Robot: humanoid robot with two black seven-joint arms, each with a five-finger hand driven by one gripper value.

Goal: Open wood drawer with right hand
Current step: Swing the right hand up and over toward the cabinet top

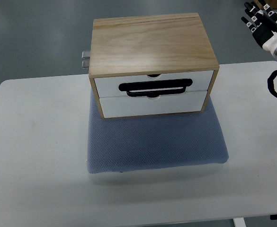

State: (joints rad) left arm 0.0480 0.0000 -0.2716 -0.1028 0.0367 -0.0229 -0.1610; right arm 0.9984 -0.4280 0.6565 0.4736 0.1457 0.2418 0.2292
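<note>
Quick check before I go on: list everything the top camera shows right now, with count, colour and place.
wooden drawer box: 1, light wood, back centre of the table, on the mat
drawers: 2, white fronts, stacked, both look closed
handle: 1, black, across the seam between the two drawer fronts
mat: 1, blue-grey, under the box, reaching toward the near edge
metal brackets: 2, grey, sticking out of the box's left side
table: 1, white, fills most of the view
floor: grey, beyond the table
right hand: 1, black and white, top right corner, away from the box, fingers spread, holding nothing
</note>
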